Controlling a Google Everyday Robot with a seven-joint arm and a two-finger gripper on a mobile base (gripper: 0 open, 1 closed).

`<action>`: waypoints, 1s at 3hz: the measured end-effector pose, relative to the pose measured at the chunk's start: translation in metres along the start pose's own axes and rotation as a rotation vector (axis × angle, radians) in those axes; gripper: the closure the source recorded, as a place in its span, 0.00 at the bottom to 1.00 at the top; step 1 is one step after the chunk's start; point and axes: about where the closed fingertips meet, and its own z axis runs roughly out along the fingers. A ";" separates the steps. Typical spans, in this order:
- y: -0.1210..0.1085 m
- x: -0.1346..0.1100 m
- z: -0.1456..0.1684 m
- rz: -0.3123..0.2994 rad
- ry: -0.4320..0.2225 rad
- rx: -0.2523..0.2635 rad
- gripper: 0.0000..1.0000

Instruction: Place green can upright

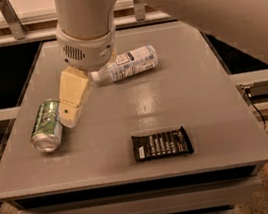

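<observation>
The green can (47,125) on its side, gripper (70,118) alongside

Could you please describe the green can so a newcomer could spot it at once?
Start at the grey table and go to its edge on the picture's left. There, beside the gripper, a green can lies on its side. Unlike the clear bottle and flat black wrapper, it is green-and-white with silver rims.
</observation>
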 end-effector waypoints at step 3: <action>0.004 -0.015 0.005 0.085 -0.020 -0.004 0.00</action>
